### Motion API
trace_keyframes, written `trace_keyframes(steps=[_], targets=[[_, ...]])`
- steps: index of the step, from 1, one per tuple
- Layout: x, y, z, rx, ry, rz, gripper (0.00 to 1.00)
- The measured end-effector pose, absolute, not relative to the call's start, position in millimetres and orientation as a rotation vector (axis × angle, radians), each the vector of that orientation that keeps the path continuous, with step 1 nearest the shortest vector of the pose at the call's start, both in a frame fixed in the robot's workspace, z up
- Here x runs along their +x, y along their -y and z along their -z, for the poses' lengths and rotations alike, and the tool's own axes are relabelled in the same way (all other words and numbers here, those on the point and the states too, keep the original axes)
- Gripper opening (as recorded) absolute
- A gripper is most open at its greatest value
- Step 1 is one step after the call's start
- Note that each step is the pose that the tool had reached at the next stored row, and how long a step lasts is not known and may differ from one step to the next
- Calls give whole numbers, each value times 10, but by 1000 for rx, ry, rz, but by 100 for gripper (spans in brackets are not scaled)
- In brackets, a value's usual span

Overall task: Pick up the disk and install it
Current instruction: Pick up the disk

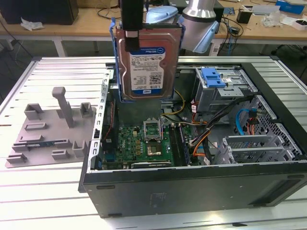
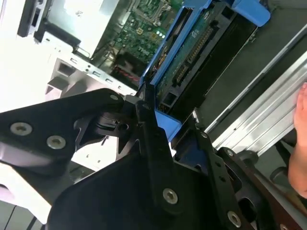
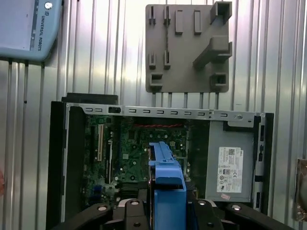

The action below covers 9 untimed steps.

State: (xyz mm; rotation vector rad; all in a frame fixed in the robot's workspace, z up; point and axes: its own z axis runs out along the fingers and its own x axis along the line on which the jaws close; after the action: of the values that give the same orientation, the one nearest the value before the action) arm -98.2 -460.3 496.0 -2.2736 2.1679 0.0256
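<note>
Pinched narrow in the gripper (image 1: 131, 40) jaws by its blue frame: the disk (image 1: 147, 62), upright over the open case (image 1: 192, 187). Drive cage (image 1: 225, 91) in the case's far corner, cables (image 1: 211, 122) just beside, possibly across its mouth. Grey fixture plate (image 1: 48, 129) beside the case.

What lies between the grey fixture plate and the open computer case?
In the first wrist view, a bare strip of ribbed metal table separates the fixture plate from the computer case.

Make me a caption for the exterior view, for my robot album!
The jaws hold the disk upright, label showing, above the open computer case.
</note>
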Motion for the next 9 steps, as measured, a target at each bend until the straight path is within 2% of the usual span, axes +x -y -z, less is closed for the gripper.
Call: trace_keyframes(steps=[9], targets=[[-679,4863,-4960,-2273,-2167,-26,37]])
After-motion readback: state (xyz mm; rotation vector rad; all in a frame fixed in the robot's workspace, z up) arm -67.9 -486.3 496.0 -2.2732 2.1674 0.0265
